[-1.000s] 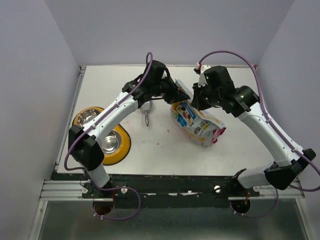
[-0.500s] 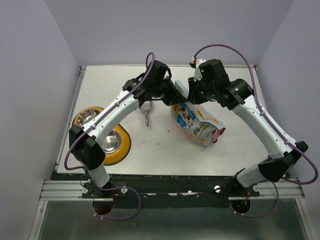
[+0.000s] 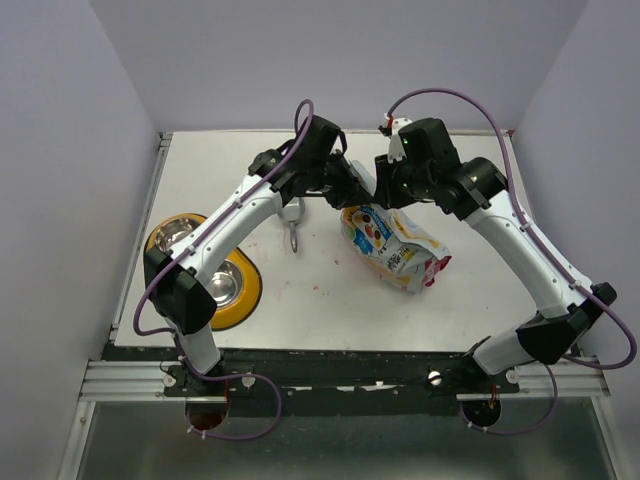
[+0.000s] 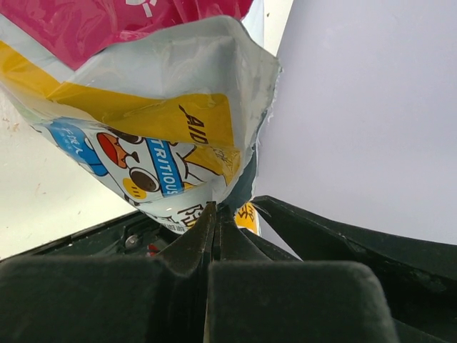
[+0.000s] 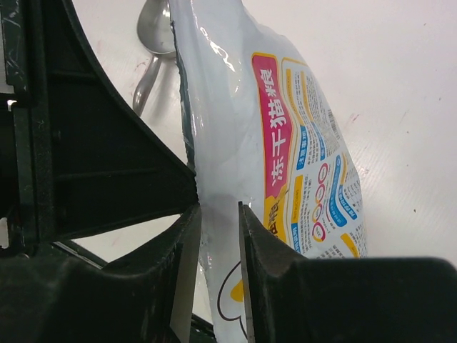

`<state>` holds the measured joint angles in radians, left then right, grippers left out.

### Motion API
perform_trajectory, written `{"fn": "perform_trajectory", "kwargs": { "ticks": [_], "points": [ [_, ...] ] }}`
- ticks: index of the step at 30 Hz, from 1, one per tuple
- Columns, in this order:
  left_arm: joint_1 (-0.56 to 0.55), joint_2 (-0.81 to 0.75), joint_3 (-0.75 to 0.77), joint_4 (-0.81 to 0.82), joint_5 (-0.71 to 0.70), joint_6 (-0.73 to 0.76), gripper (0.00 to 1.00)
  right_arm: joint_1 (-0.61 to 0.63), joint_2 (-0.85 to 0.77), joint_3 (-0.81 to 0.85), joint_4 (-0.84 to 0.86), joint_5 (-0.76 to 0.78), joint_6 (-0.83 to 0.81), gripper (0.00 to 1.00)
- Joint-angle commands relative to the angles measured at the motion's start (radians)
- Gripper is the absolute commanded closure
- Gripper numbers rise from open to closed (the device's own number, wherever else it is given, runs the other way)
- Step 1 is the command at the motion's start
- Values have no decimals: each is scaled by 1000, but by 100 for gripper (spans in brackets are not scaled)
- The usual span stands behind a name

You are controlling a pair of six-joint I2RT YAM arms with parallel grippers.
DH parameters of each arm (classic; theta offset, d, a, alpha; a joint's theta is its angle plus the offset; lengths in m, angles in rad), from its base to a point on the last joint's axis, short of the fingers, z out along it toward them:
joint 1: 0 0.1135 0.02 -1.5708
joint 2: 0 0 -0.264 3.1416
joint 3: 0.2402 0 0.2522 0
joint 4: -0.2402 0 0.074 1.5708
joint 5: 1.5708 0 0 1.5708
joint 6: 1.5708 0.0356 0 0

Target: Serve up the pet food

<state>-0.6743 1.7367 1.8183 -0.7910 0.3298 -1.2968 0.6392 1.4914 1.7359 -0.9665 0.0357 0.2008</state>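
Note:
The pet food bag [image 3: 396, 246], yellow-white with cartoon print and a red edge, lies at mid-table with its top lifted; no kibble shows. My left gripper [image 3: 355, 190] is shut on the bag's top edge, and the left wrist view shows its jaws [image 4: 216, 209] pinching the printed film [image 4: 157, 136]. My right gripper [image 3: 391, 196] is at the same top edge from the right. In the right wrist view its jaws [image 5: 218, 214] stand narrowly apart with the bag's white wall [image 5: 235, 114] filling the gap. The silver scoop [image 3: 293, 226] lies left of the bag.
The yellow double-bowl feeder [image 3: 246, 290] with two steel bowls sits at the table's left edge. The scoop's bowl also shows in the right wrist view [image 5: 156, 28]. Walls close off the back and both sides.
My right arm has shifted slightly at the bag's top and its gripper is opening. My left arm has shifted slightly, still holding the bag's edge.

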Motion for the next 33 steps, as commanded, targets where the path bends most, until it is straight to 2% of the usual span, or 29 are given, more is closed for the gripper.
{"fn": "perform_trajectory", "kwargs": {
  "ticks": [1,7,11,18,24,29,33],
  "points": [
    [-16,21,18,81,32,1,100,4,-5,-13,34,-63,14,63],
    [-16,-6,-49,231,69,-21,100,4,-65,-101,67,-108,29,62],
    [-18,-20,-76,251,71,-21,100,4,-71,-128,55,2,22,62],
    [-18,-35,-122,225,63,-16,100,4,-71,-41,34,61,20,61],
    [-5,-54,-224,337,78,-48,100,4,-66,-7,18,88,35,57],
    [-1,-39,-197,274,45,7,100,4,-39,10,12,116,23,56],
    [-1,-32,-206,309,58,-4,100,5,3,48,14,130,22,56]
  ]
}}
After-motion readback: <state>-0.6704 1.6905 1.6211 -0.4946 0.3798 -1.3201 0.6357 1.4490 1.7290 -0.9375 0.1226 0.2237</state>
